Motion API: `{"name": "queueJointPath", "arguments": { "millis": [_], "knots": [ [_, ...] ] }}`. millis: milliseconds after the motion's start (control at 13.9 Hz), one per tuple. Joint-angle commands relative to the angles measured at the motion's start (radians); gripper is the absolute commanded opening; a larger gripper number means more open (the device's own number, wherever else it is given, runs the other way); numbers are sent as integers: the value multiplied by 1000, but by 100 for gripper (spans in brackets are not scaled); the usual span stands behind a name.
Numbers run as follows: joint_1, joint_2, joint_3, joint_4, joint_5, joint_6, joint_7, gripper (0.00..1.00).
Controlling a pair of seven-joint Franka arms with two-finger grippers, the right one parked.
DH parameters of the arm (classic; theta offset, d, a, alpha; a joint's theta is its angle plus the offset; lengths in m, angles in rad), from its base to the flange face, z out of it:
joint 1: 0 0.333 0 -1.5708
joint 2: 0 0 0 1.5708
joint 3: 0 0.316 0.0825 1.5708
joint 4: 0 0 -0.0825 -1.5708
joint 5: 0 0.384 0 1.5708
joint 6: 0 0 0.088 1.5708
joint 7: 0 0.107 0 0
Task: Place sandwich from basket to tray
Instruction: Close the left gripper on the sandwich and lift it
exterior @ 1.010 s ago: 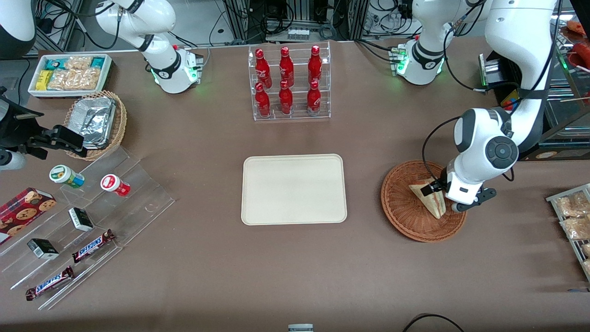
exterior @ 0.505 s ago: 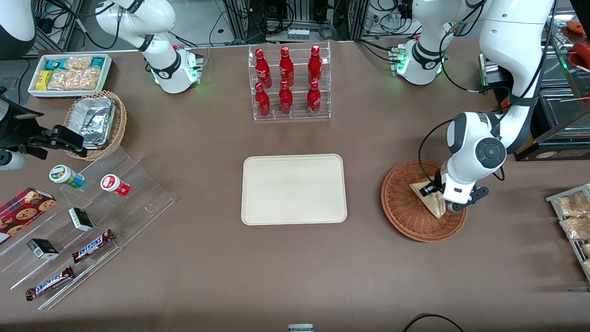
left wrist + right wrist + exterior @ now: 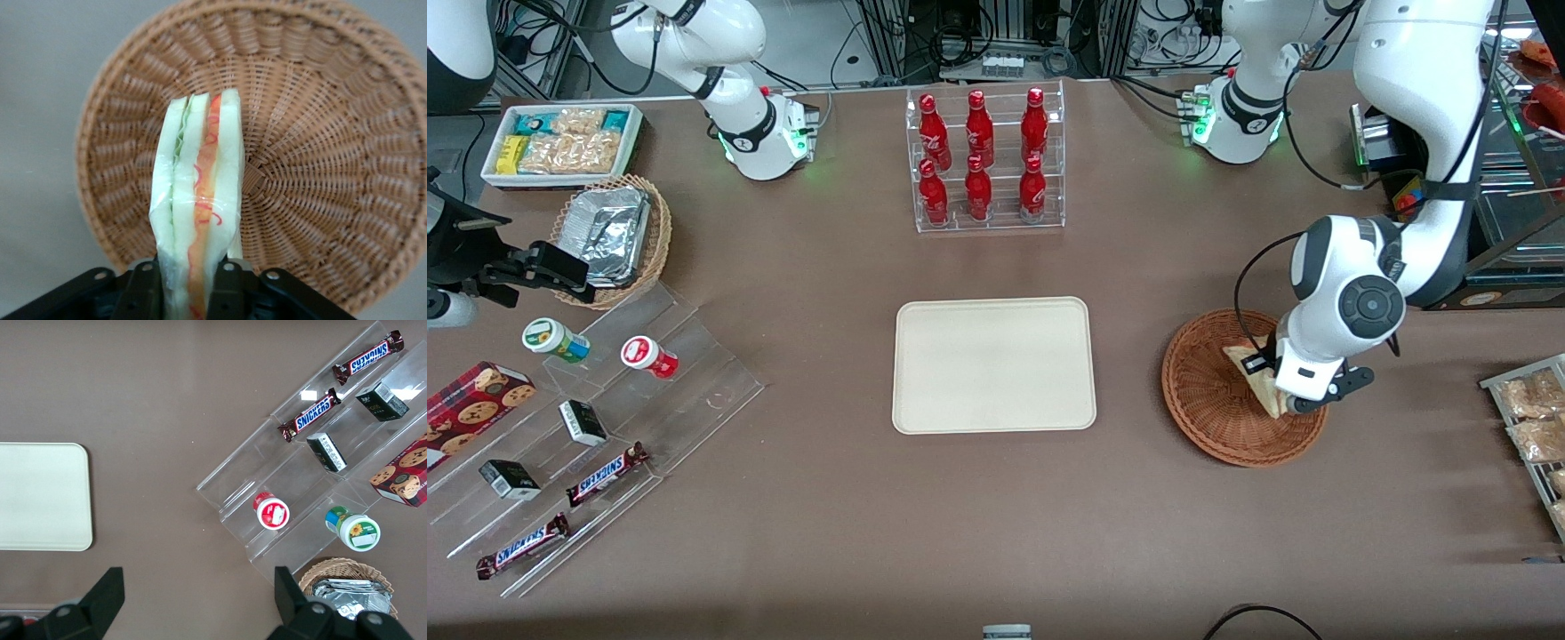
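The sandwich (image 3: pixel 1256 378) is a white bread wedge with red, pink and green filling, wrapped in clear film. In the left wrist view the sandwich (image 3: pixel 197 200) stands on edge between the two black fingers (image 3: pixel 143 283), still resting in the basket (image 3: pixel 313 167). My left gripper (image 3: pixel 1279 398) is shut on it, over the reddish-brown wicker basket (image 3: pixel 1209 418) toward the working arm's end of the table. The cream tray (image 3: pixel 994 365) lies bare at the table's middle; its corner also shows in the right wrist view (image 3: pixel 40 497).
A clear rack of red bottles (image 3: pixel 983 160) stands farther from the front camera than the tray. A clear stepped stand with snacks (image 3: pixel 578 427), a tan basket of foil trays (image 3: pixel 612 236) and a white snack bin (image 3: pixel 560 142) lie toward the parked arm's end. Packets (image 3: pixel 1529 418) lie near the basket.
The left arm's wrist has turned and shifted slightly toward the tray. The sandwich still rests in the basket in the gripper's hold.
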Motion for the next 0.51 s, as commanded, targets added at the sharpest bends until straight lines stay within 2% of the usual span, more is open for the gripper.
{"name": "queueJointPath", "arguments": {
  "millis": [0,216,433],
  "knots": [
    [-20,-8,4,106,20,-130,51,0],
    [-68,-12,2,172,17,-197,198,0],
    [-143,-14,-6,206,15,-220,235,0]
  ]
}}
